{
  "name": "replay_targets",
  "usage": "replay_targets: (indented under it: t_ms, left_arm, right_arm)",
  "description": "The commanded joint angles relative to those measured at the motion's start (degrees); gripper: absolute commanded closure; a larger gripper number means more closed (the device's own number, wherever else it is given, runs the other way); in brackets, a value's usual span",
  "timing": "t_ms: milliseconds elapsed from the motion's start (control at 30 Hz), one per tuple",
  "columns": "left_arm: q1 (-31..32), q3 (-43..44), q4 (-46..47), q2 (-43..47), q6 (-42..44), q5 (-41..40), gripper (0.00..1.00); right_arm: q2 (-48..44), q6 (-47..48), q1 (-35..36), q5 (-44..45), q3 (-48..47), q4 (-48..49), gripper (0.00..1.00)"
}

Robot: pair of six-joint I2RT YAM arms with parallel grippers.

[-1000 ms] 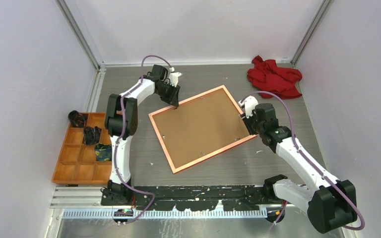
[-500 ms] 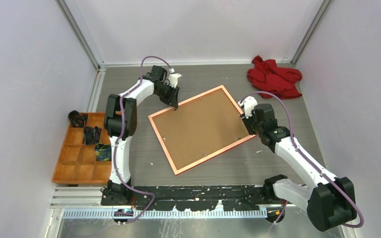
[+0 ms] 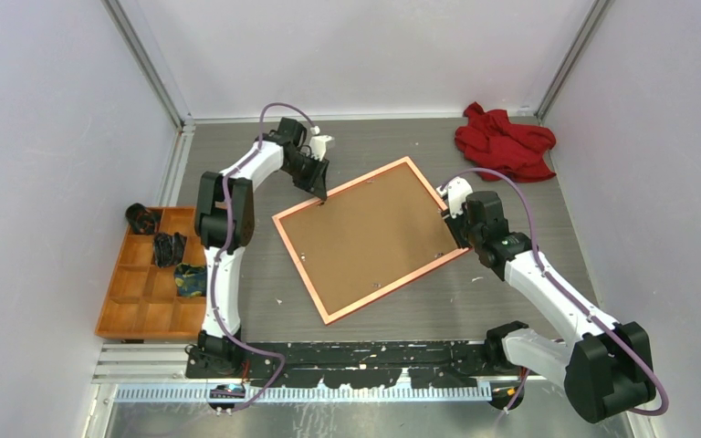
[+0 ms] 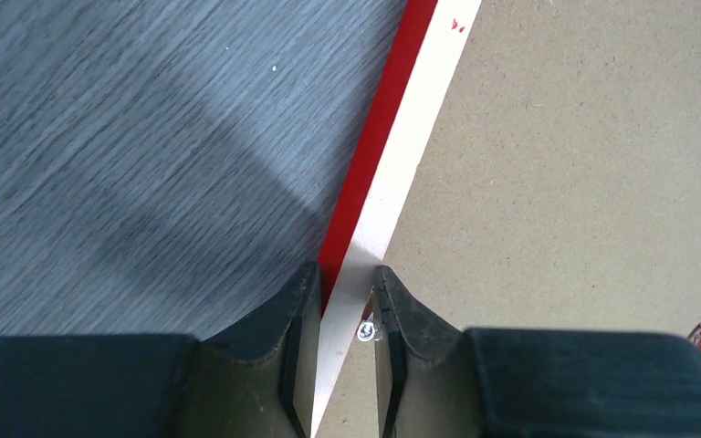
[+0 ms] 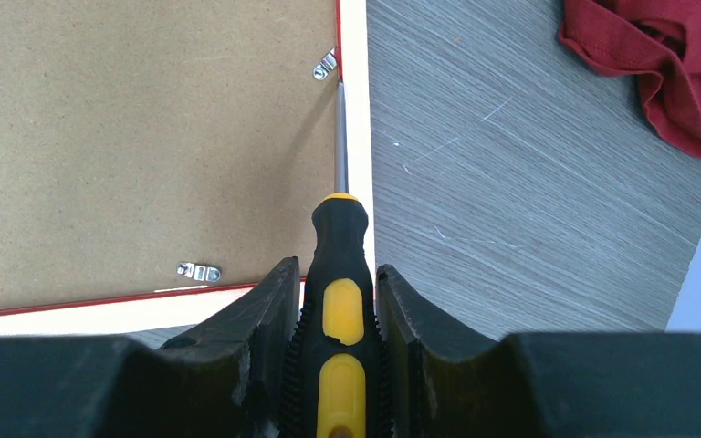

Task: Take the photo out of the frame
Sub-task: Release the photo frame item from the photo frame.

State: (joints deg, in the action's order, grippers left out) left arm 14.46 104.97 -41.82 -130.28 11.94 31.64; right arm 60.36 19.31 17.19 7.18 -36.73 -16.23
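With the left gripper [image 4: 340,274] pinching the frame [image 3: 396,286] at its 10 o'clock rim, the right gripper [image 5: 335,269], clamping a screwdriver [image 5: 342,338], is creeping onto the 3 o'clock clip [image 5: 327,64] to free the backing board [image 3: 370,239] hiding the photo.

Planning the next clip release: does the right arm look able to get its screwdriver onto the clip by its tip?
Probably yes. The right fingers hold the screwdriver with its tip almost at the clip by the frame rim, and nothing lies between them.
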Motion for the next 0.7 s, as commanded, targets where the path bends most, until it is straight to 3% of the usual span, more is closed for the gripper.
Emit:
replay_targets:
  t_ms: [0, 667]
  left_arm:
    - [-0.66, 2.18, -3.63, -2.70, -1.43, -1.05, 0.77]
    - [-0.74, 3.83, -5.05, -4.09, -1.75, -1.27, 0.76]
  right_arm:
    - [-0.38, -0.45, -0.13, 2.02, -0.55, 4.55, 0.99]
    - [2.64, -0.66, -0.03, 2.05, -0.45, 6.09, 0.99]
